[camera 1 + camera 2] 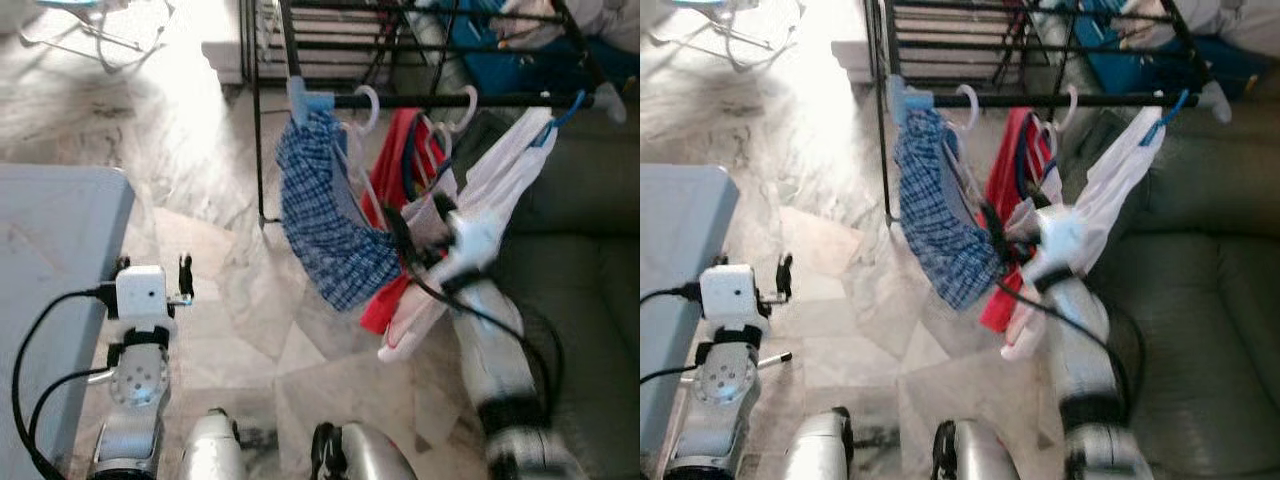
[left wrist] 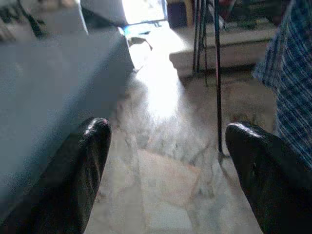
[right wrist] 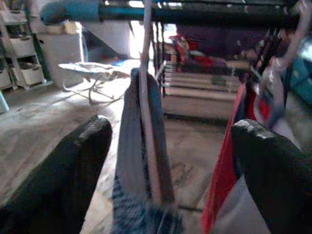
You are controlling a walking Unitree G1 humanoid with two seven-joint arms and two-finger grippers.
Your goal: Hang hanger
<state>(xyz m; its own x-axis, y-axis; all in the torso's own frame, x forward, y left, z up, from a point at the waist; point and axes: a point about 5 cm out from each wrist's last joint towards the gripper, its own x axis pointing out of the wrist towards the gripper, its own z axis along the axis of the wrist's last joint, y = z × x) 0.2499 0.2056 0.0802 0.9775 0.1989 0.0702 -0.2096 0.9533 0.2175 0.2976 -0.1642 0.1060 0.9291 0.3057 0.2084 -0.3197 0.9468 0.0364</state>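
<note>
A black rail (image 1: 450, 100) of a clothes rack carries several hangers. A white hanger (image 1: 367, 105) holds a blue checked garment (image 1: 320, 210), a red garment (image 1: 400, 160) hangs beside it, and a white garment (image 1: 500, 170) hangs from a blue hanger further right. My right gripper (image 1: 418, 222) is raised among these clothes, just below the rail. It is open, and in the right wrist view the pale hanger stem (image 3: 146, 97) and checked garment (image 3: 129, 146) stand between its fingers (image 3: 63, 180) without being touched. My left gripper (image 1: 185, 275) is held at about the table top's height, open and empty (image 2: 168, 131).
A grey-blue table (image 1: 50, 240) stands close on the left, next to my left arm. A dark grey sofa (image 1: 580, 280) fills the right side, under the rack's end. The rack's black leg (image 1: 258, 150) stands on pale marble floor (image 1: 200, 130). A bouncer frame (image 1: 90, 25) sits far left.
</note>
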